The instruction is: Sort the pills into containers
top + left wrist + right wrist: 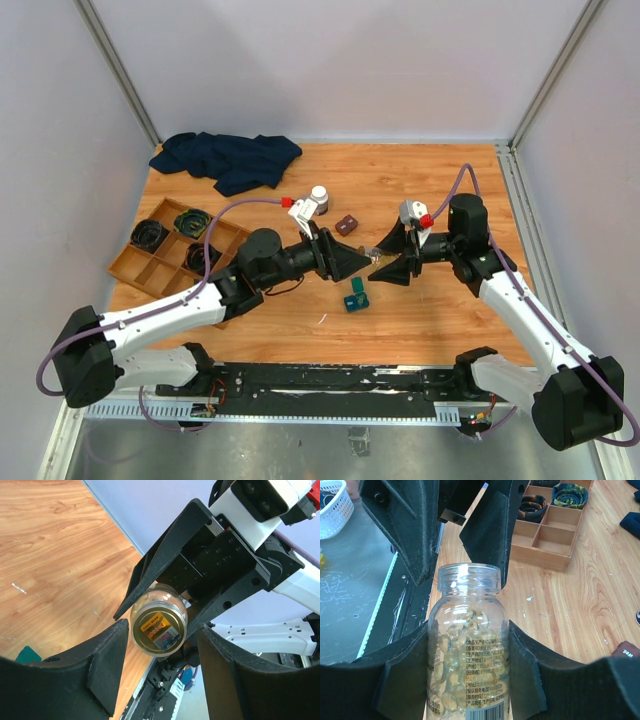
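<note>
Right gripper (470, 635) is clamped across the belly of a clear pill bottle (470, 595), holding it up off the table (420, 180) midway between the two arms. Left gripper (162, 630) has its jaws apart on either side of the bottle's neck. From where I stand I can't quite say whether they touch it.

The bottle's long axis runs left to right across the scene. Its capped mouth points left, straight at the left arm, and its base is buried in the right jaws. It looks like light, stiff, smooth plastic, so it is likely slippery, and the wide body seems the safest place to hold it. With the cap on, no downward tilt should spill the contents.

The teal case (356, 297) sits on the table just nearer than the grippers. The yellowish capsules (450, 670) inside the bottle look small, glossy and apt to roll.
</note>
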`<state>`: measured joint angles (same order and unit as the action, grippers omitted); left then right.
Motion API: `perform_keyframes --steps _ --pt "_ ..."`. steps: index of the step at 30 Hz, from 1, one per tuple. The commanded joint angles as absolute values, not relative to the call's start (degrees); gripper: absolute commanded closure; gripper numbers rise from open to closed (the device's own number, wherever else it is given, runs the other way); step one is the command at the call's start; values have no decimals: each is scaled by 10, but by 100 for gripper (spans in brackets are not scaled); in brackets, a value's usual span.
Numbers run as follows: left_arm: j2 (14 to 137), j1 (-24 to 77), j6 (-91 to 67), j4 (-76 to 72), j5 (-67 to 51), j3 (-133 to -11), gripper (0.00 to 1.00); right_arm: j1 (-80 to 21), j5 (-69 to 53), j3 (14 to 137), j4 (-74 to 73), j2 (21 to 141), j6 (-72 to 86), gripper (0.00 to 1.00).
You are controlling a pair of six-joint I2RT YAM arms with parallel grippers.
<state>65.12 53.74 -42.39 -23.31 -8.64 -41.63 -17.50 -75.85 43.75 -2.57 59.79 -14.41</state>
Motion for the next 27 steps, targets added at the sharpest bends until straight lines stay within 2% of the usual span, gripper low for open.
perform_keyframes --steps 1,3,8,10,16,19,22,27 --pt "660 543 -416 -238 -84 -441 41 -170 -767 454 -15 592 -150 99" --pt "663 544 -413 -230 -83 -446 44 -169 -767 455 -15 592 -150 99" --pt "671 543 -409 -225 -93 -453 67 -169 -767 454 -15 593 -150 99" --pt "675 544 -404 -223 -101 -455 73 -169 -767 455 -16 593 -150 99" --pt "680 544 -320 -264 -161 -435 78 -169 -769 455 -16 592 -149 100" --pt "682 544 -197 -313 -250 -408 85 -169 -770 455 -16 591 -149 99" --pt "690 537 -54 -299 -341 -400 89 -169 -770 456 -15 590 -148 99" --pt "721 486 51 -270 -473 -422 89 -169 -770 456 -15 588 -148 99"
